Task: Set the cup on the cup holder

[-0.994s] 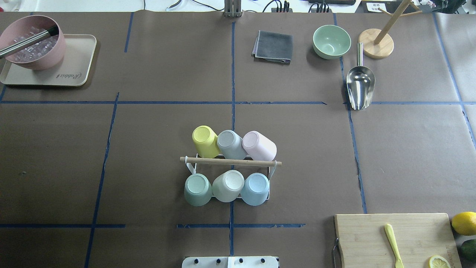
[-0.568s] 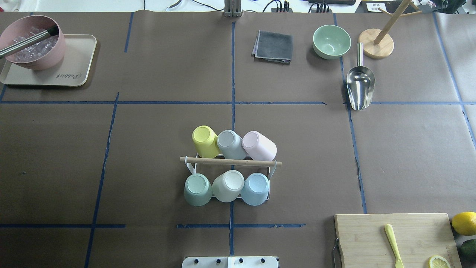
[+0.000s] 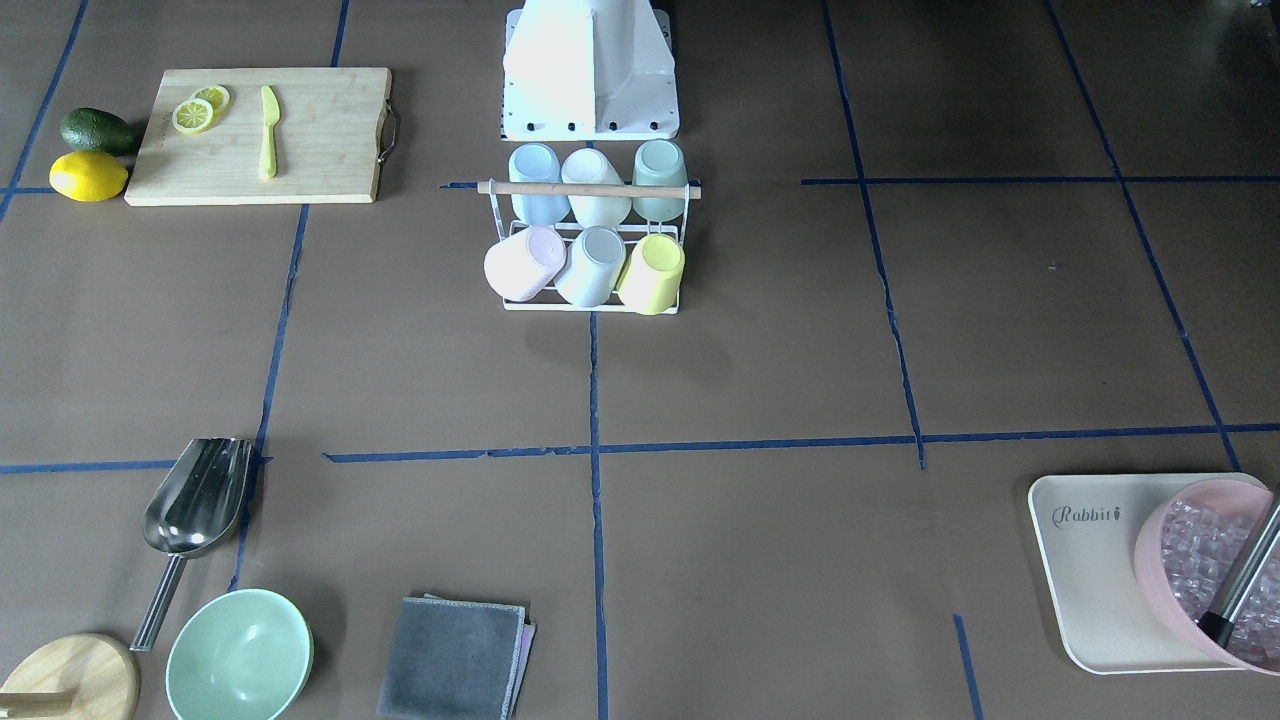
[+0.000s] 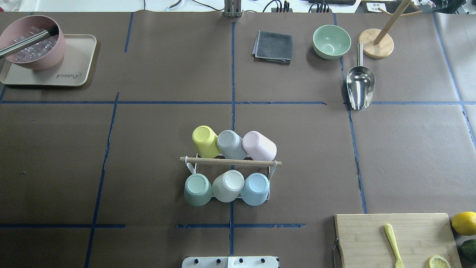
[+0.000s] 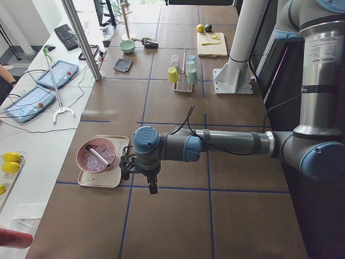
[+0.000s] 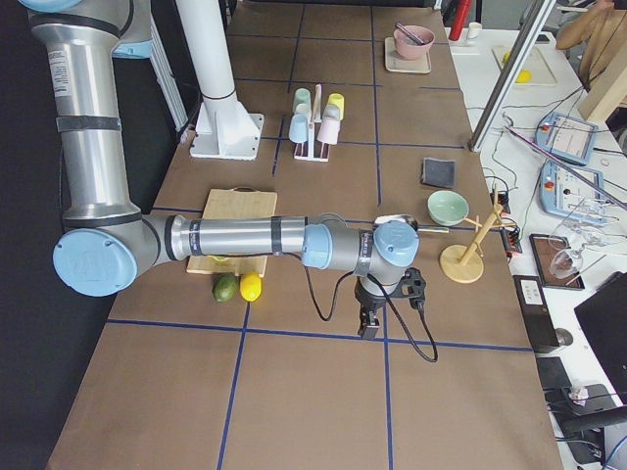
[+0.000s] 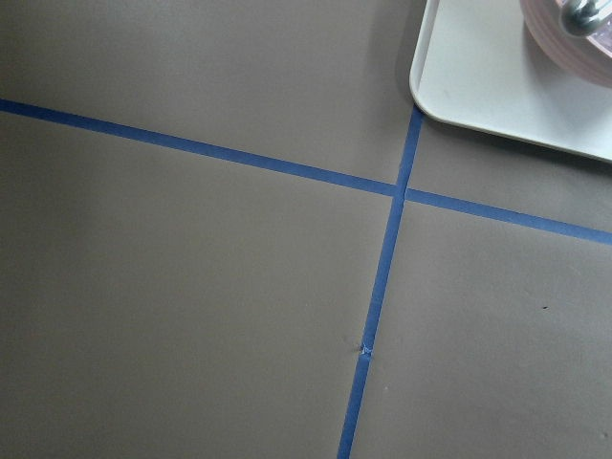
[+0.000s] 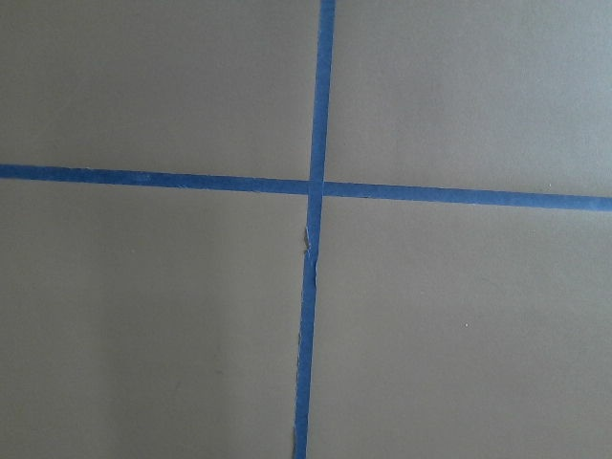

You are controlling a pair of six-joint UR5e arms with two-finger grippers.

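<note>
The cup holder [image 4: 230,162], a white wire rack with a wooden rod across its top, stands at the table's middle near the robot base; it also shows in the front-facing view [image 3: 588,188]. Several cups sit upside down on it: yellow [image 4: 204,140], grey [image 4: 230,143] and pink [image 4: 259,145] on the far side, green [image 4: 197,189], cream [image 4: 227,185] and blue [image 4: 255,188] on the near side. My left gripper [image 5: 152,186] hangs over the table's left end, beside the tray. My right gripper [image 6: 367,323] hangs over the right end. Both are wide open.
A beige tray [image 4: 74,70] with a pink bowl [image 4: 33,41] of ice is far left. A grey cloth [image 4: 273,46], green bowl [image 4: 331,41], metal scoop [image 4: 359,87] and wooden stand [image 4: 376,42] are far right. A cutting board [image 4: 372,238] and lemon [image 4: 464,222] are near right.
</note>
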